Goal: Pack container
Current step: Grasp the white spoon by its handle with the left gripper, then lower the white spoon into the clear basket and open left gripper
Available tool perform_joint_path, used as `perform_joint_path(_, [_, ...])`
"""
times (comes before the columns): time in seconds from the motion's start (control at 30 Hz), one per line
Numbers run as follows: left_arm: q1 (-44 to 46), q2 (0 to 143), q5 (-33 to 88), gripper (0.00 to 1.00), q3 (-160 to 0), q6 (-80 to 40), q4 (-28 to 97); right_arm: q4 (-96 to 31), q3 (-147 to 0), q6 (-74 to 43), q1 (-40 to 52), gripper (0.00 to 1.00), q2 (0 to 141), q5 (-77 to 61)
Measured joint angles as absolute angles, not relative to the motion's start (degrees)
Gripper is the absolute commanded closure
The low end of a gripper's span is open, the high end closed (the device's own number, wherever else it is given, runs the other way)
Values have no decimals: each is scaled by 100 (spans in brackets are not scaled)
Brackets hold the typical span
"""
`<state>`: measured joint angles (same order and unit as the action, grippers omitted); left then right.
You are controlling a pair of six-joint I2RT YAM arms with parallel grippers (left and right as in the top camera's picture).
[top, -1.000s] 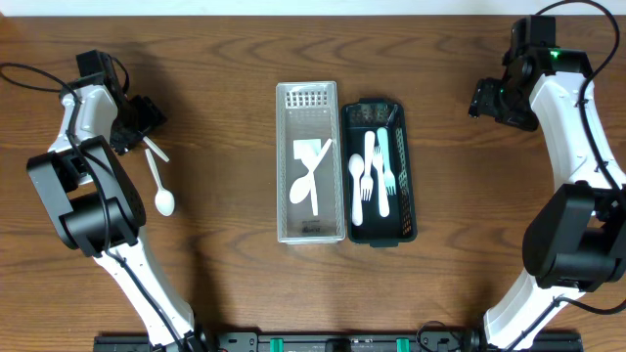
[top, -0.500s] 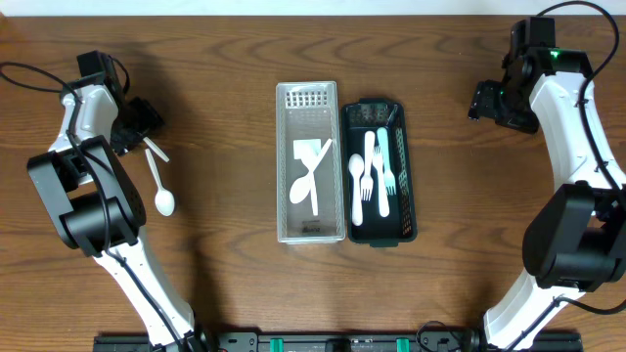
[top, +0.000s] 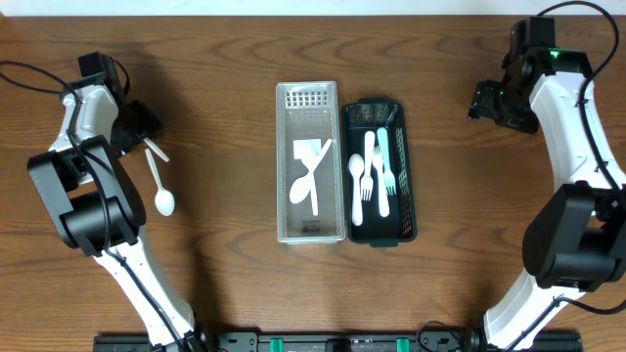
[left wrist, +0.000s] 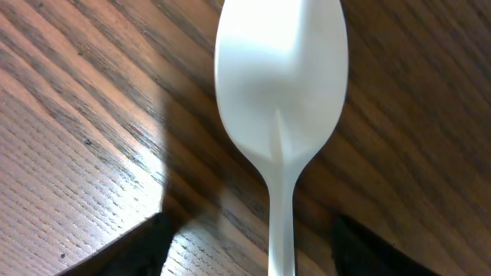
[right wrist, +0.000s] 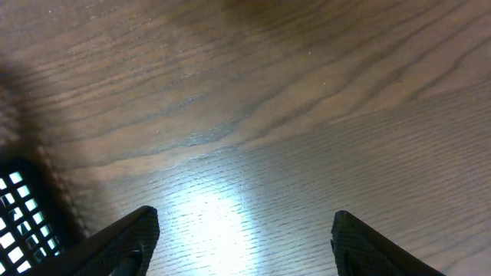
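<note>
A white plastic spoon lies on the wood table at the left, bowl toward the front. A second spoon fills the left wrist view, its handle running down between my open left fingers. My left gripper hovers low over this handle near the bowl, fingers apart and clear of the handle. A clear container in the middle holds white cutlery. A black container beside it holds white forks and a pale blue one. My right gripper is open and empty over bare wood at the right.
The black container's mesh corner shows at the left edge of the right wrist view. The two arm bases stand along the front table edge.
My left gripper has shifted slightly toward the front along the second spoon's handle. The right arm, spoon and containers have not moved.
</note>
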<state>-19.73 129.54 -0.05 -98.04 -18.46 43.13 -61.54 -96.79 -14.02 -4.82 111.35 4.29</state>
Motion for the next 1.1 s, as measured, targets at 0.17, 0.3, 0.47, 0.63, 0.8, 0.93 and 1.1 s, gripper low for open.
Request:
perform_joint_path(0.17, [-1973, 12956, -32, 72, -9808, -1835, 4303, -6171, -9679, -1402, -482, 25, 11137, 429])
perform_joint_path(0.3, [-1973, 12956, -43, 75, -9808, -1820, 4311, -6171, -9679, -1402, -482, 25, 11137, 429])
perform_joint_path(0.47, [-1973, 12956, -45, 93, -9808, -1831, 4309, -6176, -9679, -1402, -482, 25, 11137, 429])
perform_joint_path(0.63, [-1973, 12956, -47, 94, -9808, -1817, 4311, -6202, -9679, -1402, -482, 25, 11137, 429])
perform_joint_path(0.8, [-1966, 12956, -47, 94, -9808, -1809, 4309, -6213, -9679, -1402, -482, 25, 11137, 429])
perform_joint_path(0.93, [-1898, 12940, -123, 94, -9808, -1704, 4327, -6215, -9679, -1402, -482, 25, 11137, 429])
perform_joint_path(1.1, [-1544, 12682, -176, 94, -9804, -1546, 4692, -6202, -9679, -1402, -482, 25, 11137, 429])
